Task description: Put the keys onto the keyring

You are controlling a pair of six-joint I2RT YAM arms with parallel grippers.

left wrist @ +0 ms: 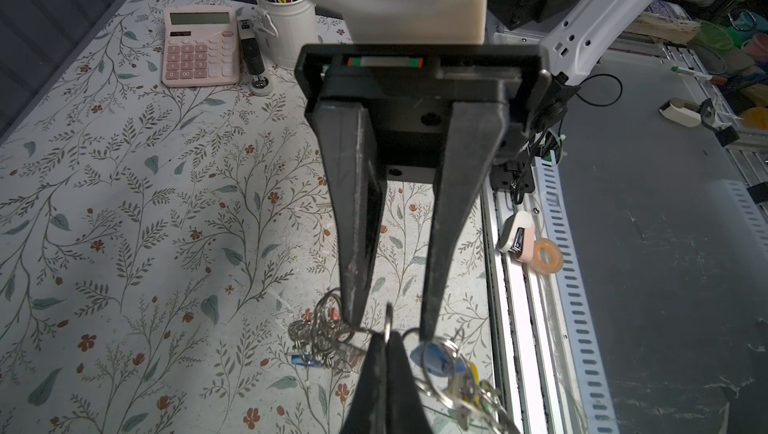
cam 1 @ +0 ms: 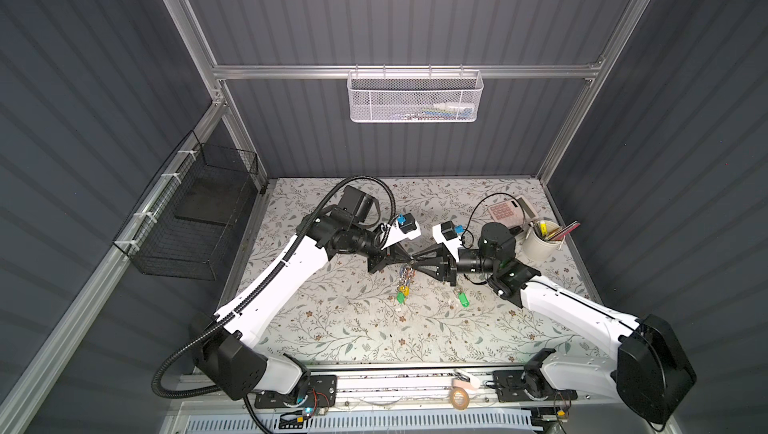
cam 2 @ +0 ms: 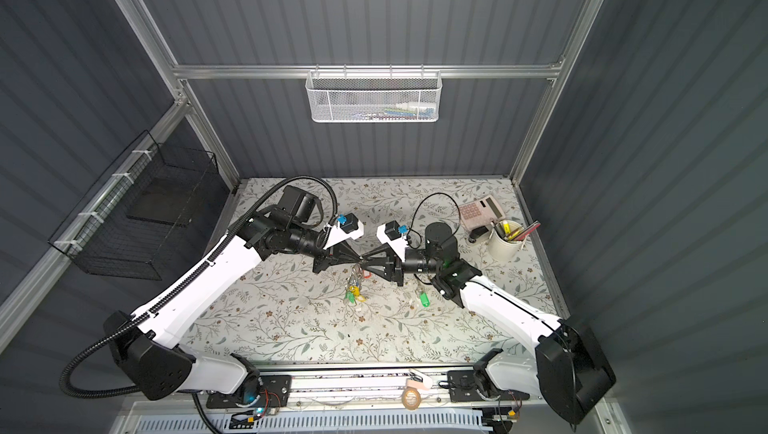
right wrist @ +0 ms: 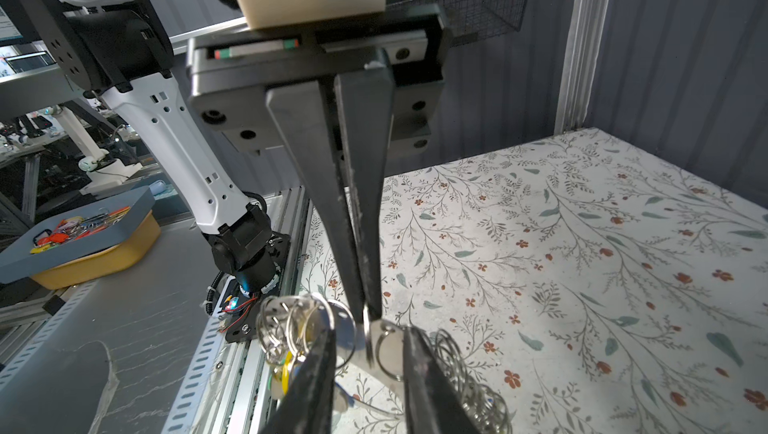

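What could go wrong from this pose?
1. The left hand pinches the keyring by fingertips only, its load dangling: it may slip or twist.
2. The right hand, open, straddles it right at those tips: closing could clash fingers or snag the small rings.
3. The keys lie on the table, unheld: nothing to thread yet.

Robotics lab: aluminium-framed test cell point(cam 1: 407, 72)
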